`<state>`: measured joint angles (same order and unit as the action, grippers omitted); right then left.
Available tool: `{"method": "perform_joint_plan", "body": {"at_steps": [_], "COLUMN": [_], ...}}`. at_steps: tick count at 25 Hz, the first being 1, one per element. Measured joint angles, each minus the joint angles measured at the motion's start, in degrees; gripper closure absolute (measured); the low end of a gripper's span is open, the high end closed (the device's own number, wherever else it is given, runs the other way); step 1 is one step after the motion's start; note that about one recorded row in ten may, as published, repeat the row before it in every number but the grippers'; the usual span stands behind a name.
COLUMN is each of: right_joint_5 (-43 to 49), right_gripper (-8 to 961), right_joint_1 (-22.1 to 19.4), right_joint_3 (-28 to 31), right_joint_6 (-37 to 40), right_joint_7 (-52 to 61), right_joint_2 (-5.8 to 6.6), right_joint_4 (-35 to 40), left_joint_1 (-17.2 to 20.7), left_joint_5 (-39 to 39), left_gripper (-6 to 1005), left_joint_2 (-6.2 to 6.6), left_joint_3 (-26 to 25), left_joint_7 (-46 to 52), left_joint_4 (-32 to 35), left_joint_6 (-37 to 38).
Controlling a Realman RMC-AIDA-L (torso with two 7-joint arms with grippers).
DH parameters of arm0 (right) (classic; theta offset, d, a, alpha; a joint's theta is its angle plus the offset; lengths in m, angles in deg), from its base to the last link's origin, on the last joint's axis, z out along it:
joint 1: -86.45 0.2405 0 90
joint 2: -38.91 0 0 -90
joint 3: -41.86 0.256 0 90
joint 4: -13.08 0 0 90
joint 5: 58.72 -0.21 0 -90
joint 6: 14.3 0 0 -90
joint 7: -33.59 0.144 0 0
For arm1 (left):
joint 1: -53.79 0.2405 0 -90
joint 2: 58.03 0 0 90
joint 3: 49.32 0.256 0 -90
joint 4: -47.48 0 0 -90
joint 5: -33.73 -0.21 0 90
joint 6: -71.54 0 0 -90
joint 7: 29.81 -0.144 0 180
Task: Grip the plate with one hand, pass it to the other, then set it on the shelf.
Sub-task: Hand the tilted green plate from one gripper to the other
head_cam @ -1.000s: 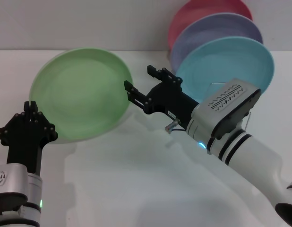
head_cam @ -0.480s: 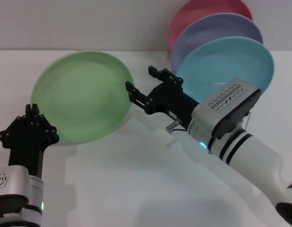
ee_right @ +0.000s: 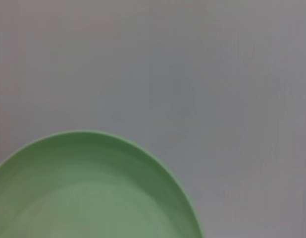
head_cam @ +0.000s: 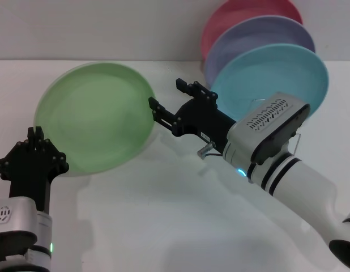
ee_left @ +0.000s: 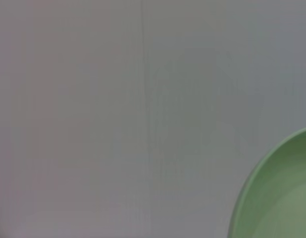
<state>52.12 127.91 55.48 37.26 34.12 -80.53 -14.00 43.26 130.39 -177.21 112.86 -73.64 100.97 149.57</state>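
The green plate (head_cam: pixel 94 118) is held up off the white table (head_cam: pixel 163 226), tilted so its hollow faces the head camera. The left pincer (head_cam: pixel 32 156) has it by the lower left rim, fingers closed on the edge (the exact contact is hidden behind the black finger block).

The right pincer (head_cam: pixel 166 105) reaches in from the right, its two black fingers spread apart. One finger tip lies just at the plate's right rim and the other stands farther back, apart from it. It has hold of nothing; whether the near tip touches the rim cannot be told.

Behind the right arm stand a turquoise plate (head_cam: pixel 277 73), a lavender plate (head_cam: pixel 260 31) and a pink plate (head_cam: pixel 231 14), upright and overlapping. Thin silver wire of the rack (head_cam: pixel 299 140) shows just below the turquoise plate, mostly hidden by the arm's grey housing.

The left wrist view shows a corner of the plate (ee_left: pixel 281 198) against a plain grey surface; the right wrist view shows its curved rim (ee_right: pixel 93 198) likewise.
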Motion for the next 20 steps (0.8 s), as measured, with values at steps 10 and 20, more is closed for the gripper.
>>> {"method": "perform_joint_plan", "body": {"at_steps": [10,20], "right_joint_5": [1.3,1.5], "right_gripper": [231,232], "right_joint_1": [0.3,0.7], "right_joint_3": [0.0,0.1], "right_joint_6": [-0.7,-0.9], "right_joint_7": [0.0,0.0], "right_joint_2": [-0.07,-0.09], "right_joint_4": [0.6,1.4], "left_joint_1": [0.3,0.3], "left_joint_5": [1.5,1.5], "left_gripper": [932,931], "left_joint_2": [-0.01,0.00], "left_joint_3": [0.2,0.9], "left_joint_7": [-2.6,-2.5], "left_joint_4": [2.1,2.4], "left_joint_6": [0.3,0.4]}}
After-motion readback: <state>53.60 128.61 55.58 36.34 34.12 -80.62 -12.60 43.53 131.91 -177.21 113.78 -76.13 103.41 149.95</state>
